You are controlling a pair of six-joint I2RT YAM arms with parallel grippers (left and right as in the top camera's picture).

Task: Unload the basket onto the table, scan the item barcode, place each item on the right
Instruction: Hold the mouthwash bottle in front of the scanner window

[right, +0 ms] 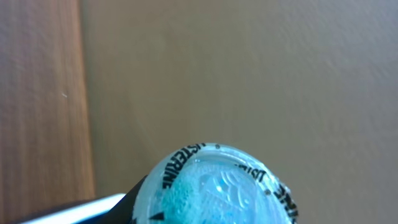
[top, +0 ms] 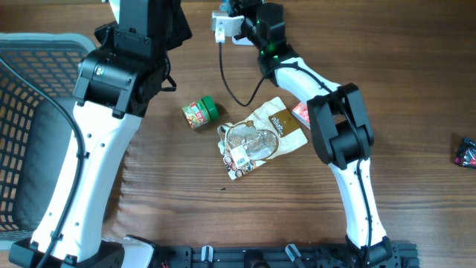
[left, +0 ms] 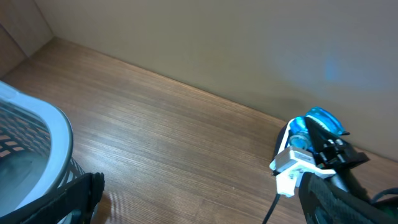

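The item is a small clear Listerine bottle (right: 217, 186) of blue-green liquid, and my right gripper (top: 227, 13) is shut on it at the table's far edge, near the beige wall. In the right wrist view its round end faces the camera, with a dark finger (right: 127, 205) beside it. The left wrist view shows the bottle (left: 318, 121) from the side, in the black right gripper (left: 333, 152). Its barcode does not show in any view. My left gripper (left: 202, 208) hangs open over bare wood just left of the bottle, with nothing between its fingers.
A grey mesh basket (top: 30, 45) stands at the left. Mid-table lie a green-lidded jar (top: 201, 113), a foil snack packet (top: 256, 140) and a red pack (top: 301, 113). A dark packet (top: 465, 152) lies at the right edge. A black cable (top: 227, 82) loops from the right wrist.
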